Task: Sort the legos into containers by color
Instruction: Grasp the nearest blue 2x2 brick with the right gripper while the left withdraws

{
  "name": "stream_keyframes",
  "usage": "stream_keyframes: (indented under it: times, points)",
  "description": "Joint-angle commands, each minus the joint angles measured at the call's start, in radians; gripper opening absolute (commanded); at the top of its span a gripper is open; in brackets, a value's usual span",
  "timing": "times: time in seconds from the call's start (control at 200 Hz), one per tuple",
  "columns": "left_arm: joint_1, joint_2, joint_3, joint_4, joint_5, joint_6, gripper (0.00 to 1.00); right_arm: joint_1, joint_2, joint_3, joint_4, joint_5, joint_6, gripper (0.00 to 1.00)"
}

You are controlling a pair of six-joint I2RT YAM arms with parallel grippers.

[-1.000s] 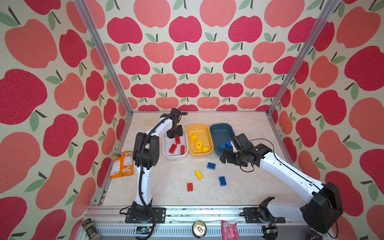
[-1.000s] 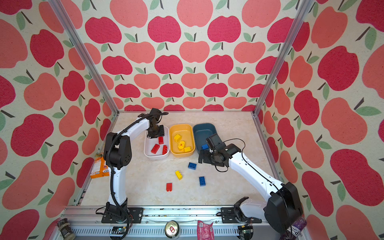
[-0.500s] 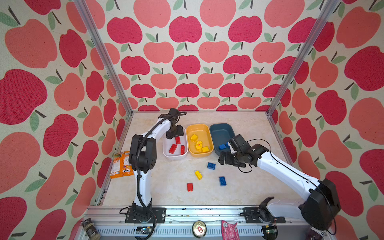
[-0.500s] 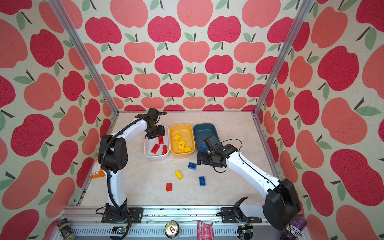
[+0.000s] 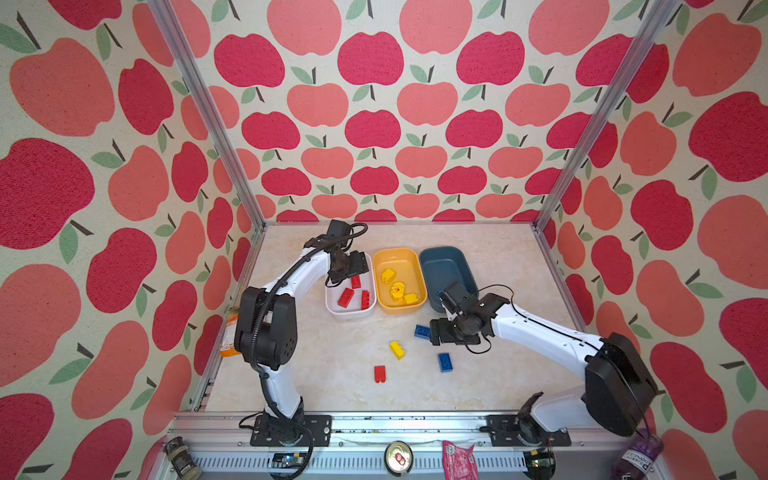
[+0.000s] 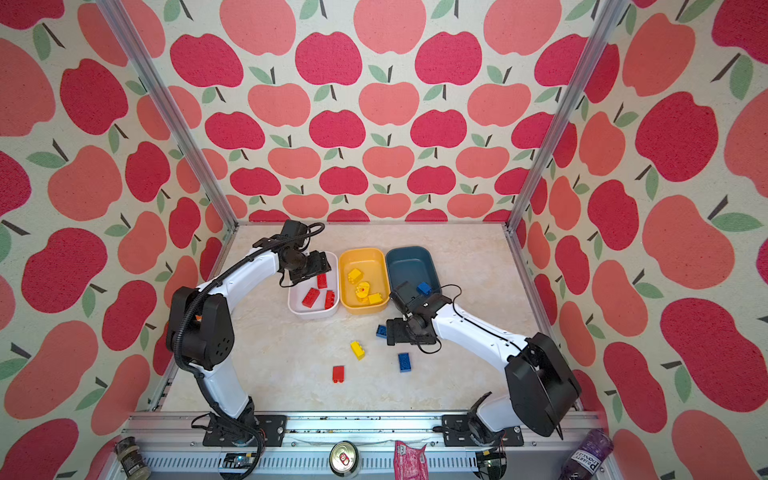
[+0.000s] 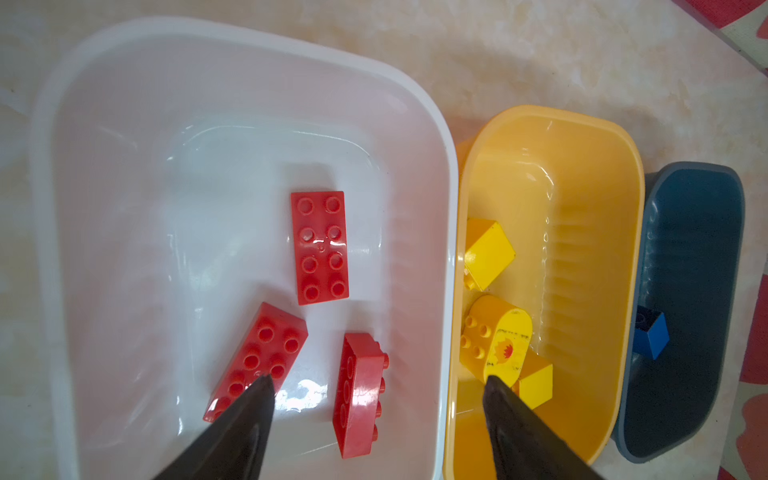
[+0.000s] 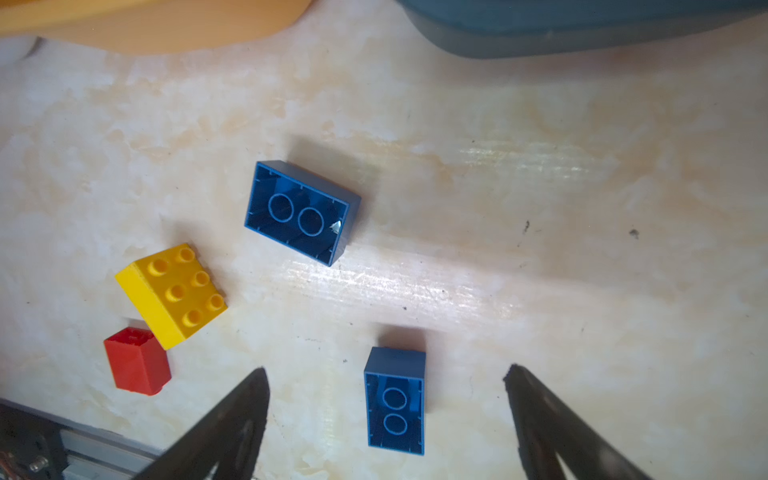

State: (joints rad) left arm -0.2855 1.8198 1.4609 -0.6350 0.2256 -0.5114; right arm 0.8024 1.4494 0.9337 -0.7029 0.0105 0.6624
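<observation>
The left gripper (image 7: 378, 382) hangs wide apart and empty over the white tub (image 5: 351, 316), which holds three red bricks (image 7: 320, 247). Yellow bricks (image 5: 397, 289) lie in the yellow tub (image 5: 400, 310), and two blue bricks (image 6: 423, 287) in the blue tub (image 5: 442, 252). The right gripper (image 8: 386, 372), wide apart and empty, hovers above a loose blue brick (image 8: 395, 401) on the table (image 5: 332, 386).

**Place:** robot lab test cell.
**Evidence:**
- Table (image 5: 478, 249) boxed on three sides by apple-print walls (image 5: 374, 124).
- Aluminium posts (image 5: 208, 116) at both back corners.
- Aluminium rail (image 5: 415, 419) along the front edge, with two white arms (image 5: 299, 274) bolted to it on black plates (image 5: 291, 428). Cables (image 5: 360, 227) are exposed.
- Props: toy bricks (image 5: 397, 350) and three tubs (image 5: 395, 250).
- Clutter just in front of the rail: can (image 5: 398, 457), jar (image 5: 180, 457), packet (image 5: 457, 459), bottle (image 5: 638, 457).
</observation>
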Motion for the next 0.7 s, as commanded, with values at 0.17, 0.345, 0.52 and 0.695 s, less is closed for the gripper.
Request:
stream_keyframes:
  times: [0.17,0.345,0.52,0.695]
  points:
    - [0.020,-0.130,-0.098,0.054,0.065,-0.048,0.83,0.065,0.074,-0.028,0.009,0.020,0.021,0.87]
    - [0.021,-0.207,-0.172,0.090,0.067,-0.078,0.84,0.085,0.111,-0.045,0.013,0.019,0.019,0.81]
    - [0.022,-0.262,-0.235,0.119,0.067,-0.105,0.87,0.102,0.127,-0.072,0.009,0.022,0.030,0.73]
    - [0.021,-0.297,-0.271,0.131,0.057,-0.120,0.88,0.110,0.122,-0.085,0.004,0.032,0.034,0.61]
